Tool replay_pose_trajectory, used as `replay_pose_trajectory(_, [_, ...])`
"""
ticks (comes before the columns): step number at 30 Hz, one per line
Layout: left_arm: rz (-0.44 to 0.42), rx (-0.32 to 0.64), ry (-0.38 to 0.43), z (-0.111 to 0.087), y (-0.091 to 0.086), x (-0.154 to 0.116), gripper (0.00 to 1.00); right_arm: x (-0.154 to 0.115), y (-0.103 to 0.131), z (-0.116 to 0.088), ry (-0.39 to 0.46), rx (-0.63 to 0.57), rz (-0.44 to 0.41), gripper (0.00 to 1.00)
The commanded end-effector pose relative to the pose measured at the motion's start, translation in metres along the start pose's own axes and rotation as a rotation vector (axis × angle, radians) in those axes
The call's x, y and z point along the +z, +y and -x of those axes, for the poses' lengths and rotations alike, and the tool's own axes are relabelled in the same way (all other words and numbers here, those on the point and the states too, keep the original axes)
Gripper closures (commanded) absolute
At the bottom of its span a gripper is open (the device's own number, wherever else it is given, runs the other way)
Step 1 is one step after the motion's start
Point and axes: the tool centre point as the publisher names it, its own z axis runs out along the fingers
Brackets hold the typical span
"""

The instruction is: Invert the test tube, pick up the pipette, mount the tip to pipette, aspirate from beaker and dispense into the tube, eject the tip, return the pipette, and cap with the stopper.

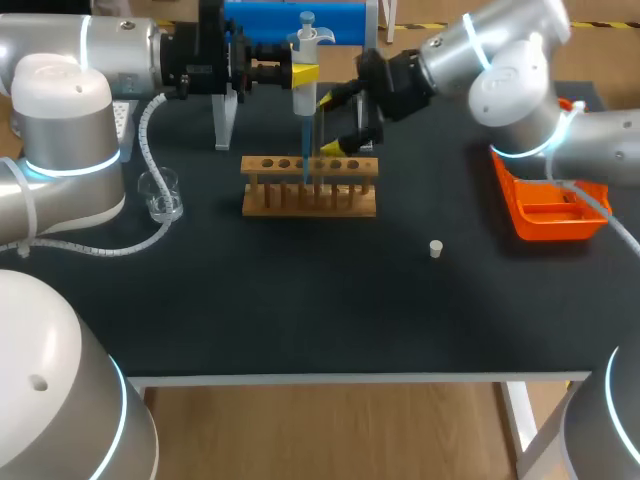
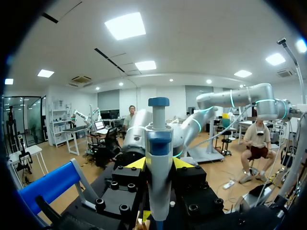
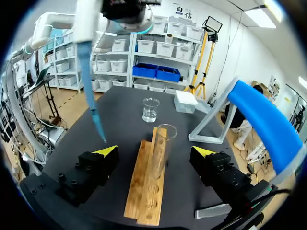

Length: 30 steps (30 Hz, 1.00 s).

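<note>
My left gripper (image 2: 159, 165) is shut on the white and blue pipette (image 2: 159, 143), held upright at the back of the table. In the head view the pipette (image 1: 305, 70) has a blue tip (image 1: 305, 150) mounted, pointing down at the wooden rack (image 1: 310, 190). The glass test tube (image 3: 160, 146) stands upright in the rack (image 3: 144, 191), mouth up. My right gripper (image 3: 156, 152) is open with the tube between its fingers, neither touching it. The blue tip (image 3: 93, 105) hangs beside the tube, apart from its mouth. In the head view the right gripper (image 1: 332, 123) sits just behind the rack.
A glass beaker (image 1: 160, 195) with clear liquid stands left of the rack. The small white stopper (image 1: 436, 248) lies right of centre. An orange tray (image 1: 550, 210) is at the right, a white tip box (image 3: 186, 100) and a blue-topped stand (image 1: 295, 20) at the back.
</note>
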Motion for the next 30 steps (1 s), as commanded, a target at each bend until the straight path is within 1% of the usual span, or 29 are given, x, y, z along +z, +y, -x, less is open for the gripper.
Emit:
replay_pose_trajectory(1, [-0.004,0.002,-0.004,-0.001,0.000,0.000,1.00,-0.052,0.003,-0.024,-0.039,-0.003,0.020,0.00])
replay_pose_trajectory(3, [-0.004,0.002,-0.004,-0.001,0.000,0.000,1.00,-0.069,0.005,-0.028,-0.057,0.001,0.044,0.00])
replay_pose_trajectory(7, [-0.004,0.002,-0.004,-0.001,0.000,0.000,1.00,-0.092,0.015,-0.036,-0.075,0.016,0.109,0.00])
replay_pose_trajectory(11, [-0.004,0.002,-0.004,-0.001,0.000,0.000,1.00,-0.109,0.032,-0.045,-0.068,0.018,0.190,0.00])
replay_pose_trajectory(16, [-0.004,0.002,-0.004,-0.001,0.000,0.000,1.00,-0.123,0.053,-0.056,-0.029,0.007,0.280,0.00])
replay_pose_trajectory(19, [-0.004,0.002,-0.004,-0.001,0.000,0.000,1.00,-0.127,0.064,-0.063,-0.004,0.005,0.330,0.00])
replay_pose_trajectory(23, [-0.004,0.002,-0.004,-0.001,0.000,0.000,1.00,-0.128,0.078,-0.068,0.016,0.003,0.375,0.00])
replay_pose_trajectory(27, [-0.004,0.002,-0.004,-0.001,0.000,0.000,1.00,-0.123,0.091,-0.070,0.020,0.012,0.405,0.00])
replay_pose_trajectory(30, [-0.004,0.002,-0.004,-0.001,0.000,0.000,1.00,-0.114,0.100,-0.071,0.027,0.041,0.418,0.00])
